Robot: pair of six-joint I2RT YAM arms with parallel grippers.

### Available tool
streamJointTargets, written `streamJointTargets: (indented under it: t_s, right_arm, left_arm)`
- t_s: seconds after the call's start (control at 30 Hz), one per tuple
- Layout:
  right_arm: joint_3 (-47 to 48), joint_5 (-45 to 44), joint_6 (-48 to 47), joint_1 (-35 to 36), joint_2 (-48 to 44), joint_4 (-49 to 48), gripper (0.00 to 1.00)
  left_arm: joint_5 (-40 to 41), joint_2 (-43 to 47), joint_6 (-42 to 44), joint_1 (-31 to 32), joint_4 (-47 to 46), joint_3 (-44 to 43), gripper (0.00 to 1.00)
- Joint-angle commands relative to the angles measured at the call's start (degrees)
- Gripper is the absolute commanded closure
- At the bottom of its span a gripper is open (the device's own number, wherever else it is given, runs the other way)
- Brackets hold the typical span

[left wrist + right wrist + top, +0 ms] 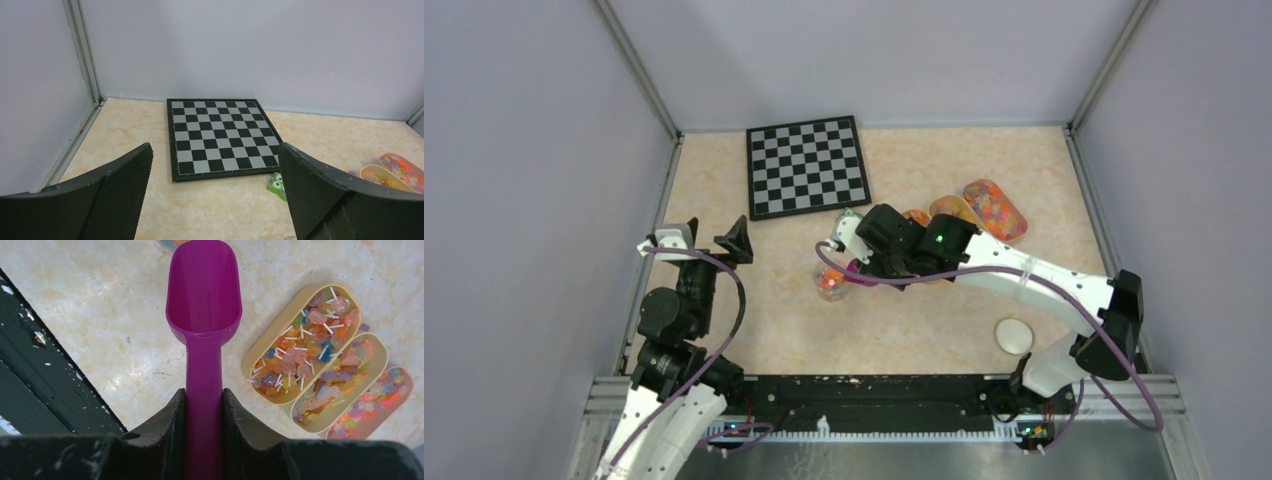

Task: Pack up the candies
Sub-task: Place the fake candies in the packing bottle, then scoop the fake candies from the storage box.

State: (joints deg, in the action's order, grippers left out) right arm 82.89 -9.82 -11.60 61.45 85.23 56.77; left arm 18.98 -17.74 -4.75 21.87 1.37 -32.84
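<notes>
Candies fill three oval trays beside the empty magenta scoop, whose handle the right gripper clamps. The left gripper hangs wide apart. The next scoop likely needs a shallow, level dig, then a slow tilt over the small cup.

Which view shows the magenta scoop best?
Right wrist: the scoop fills the frame, bowl empty, handle clamped in the right tool. Top external shows only a magenta sliver under the right arm. Left wrist does not show it.
</notes>
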Motion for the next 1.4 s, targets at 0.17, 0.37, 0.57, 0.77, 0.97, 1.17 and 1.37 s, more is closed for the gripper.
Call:
streamJointTargets:
  t_s: [0.17,0.37,0.57,0.77,0.97,1.17,1.37]
  right_arm:
    - [-5.3,-6.0,-2.4,-5.6,-8.3,-4.0,1.0]
    - [-10.3,-7.6,-3.4,-12.8,-12.8,-3.0,1.0]
    - [-10.7,-6.6,-2.3,-19.2,-14.2,-0.1,1.0]
    - [-10.7,-6.5,-2.3,-22.8,-10.9,1.1,1.0]
    - [-9.9,-6.2,-2.4,-24.3,-8.1,1.2,1.0]
    - [-9.2,-4.4,-2.0,-26.5,-5.6,-0.8,1.0]
    - [-10.4,-0.8,-1.9,-26.6,-5.3,-4.6,1.0]
  left_arm:
    - [-1.0,-0.7,-0.8,0.3,-2.9,-0.3,0.01]
    - [-7.9,-3.2,-1.9,0.2,-4.3,0.5,0.01]
    - [-13.8,-7.3,-3.8,0.1,-3.6,-0.7,0.01]
    - [-15.6,-8.7,-4.4,0.2,-3.8,-0.4,0.01]
    - [-24.3,-22.0,-13.2,0.1,-1.6,-7.3,0.05]
    - [-33.3,-42.1,-26.3,0.1,-9.5,-14.2,0.26]
    - [-40.4,-62.4,-36.0,-0.4,-17.7,-24.1,0.57]
